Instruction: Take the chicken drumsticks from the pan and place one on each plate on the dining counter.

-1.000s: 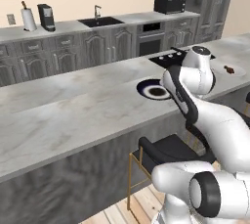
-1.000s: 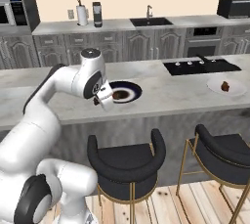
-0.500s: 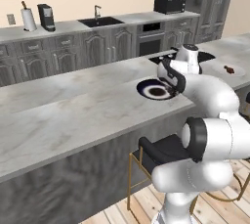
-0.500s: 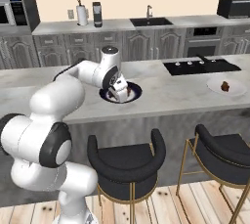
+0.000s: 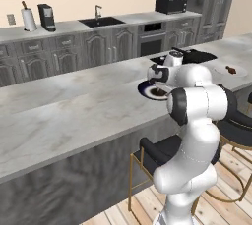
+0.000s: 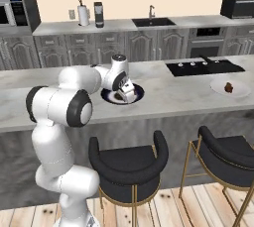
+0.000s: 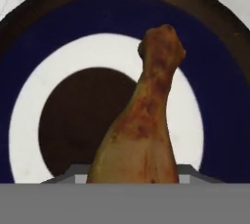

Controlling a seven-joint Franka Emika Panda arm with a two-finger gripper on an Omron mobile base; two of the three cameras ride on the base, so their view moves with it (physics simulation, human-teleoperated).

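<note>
My gripper is shut on a glossy orange-brown chicken drumstick, which points bone end away from the hand. It hangs just over the plate with the wide navy rim and white ring; I cannot tell whether they touch. That plate lies on the dining counter, with the gripper above it. A second drumstick rests on the plain whitish plate further right. The black pan sits on the hob beyond.
The black glass hob is set in the counter behind the whitish plate. Two dark stools stand under the counter's near edge. My own arm blocks much of the navy plate in the left base view.
The hand has swung from beside the navy plate to over its centre, carrying the drumstick. The elbow has folded in closer to the counter.
</note>
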